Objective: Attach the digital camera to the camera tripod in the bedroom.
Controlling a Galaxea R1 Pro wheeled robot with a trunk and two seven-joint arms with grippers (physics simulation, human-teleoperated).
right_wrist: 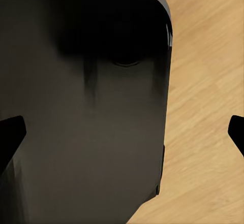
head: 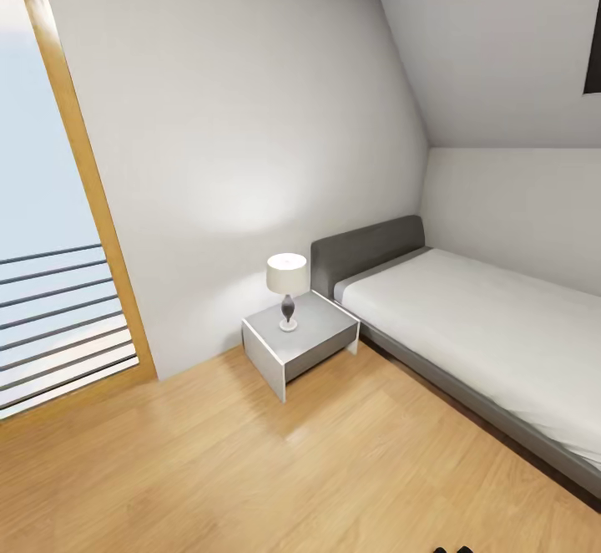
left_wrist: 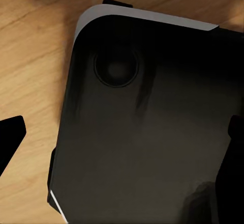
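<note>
The head view looks into the bedroom (head: 250, 119): sloped white walls, a light wooden floor (head: 209, 469), and a grey-framed bed (head: 467, 327) with a white mattress running along the far wall. Just beside the bed's headboard stands a grey nightstand (head: 300, 344), and on it a small table lamp (head: 287, 290) with a white shade and a dark base. A wood-framed glass door (head: 50, 202) with horizontal rails behind it takes up the other side, and the dark corner of a skylight (head: 593, 60) cuts into the slope above the bed.

The left gripper (left_wrist: 122, 137) hangs over the robot's black base (left_wrist: 147, 132) (a rounded dark plate with a grey edge), its fingertips spread wide, nothing between them — wooden floor beyond one tip. The right gripper (right_wrist: 122, 132) is likewise spread and empty, one fingertip over the base (right_wrist: 86, 107), the other over bare floor (right_wrist: 203, 107).

The bedroom lies ahead of both grippers, beyond the base.
</note>
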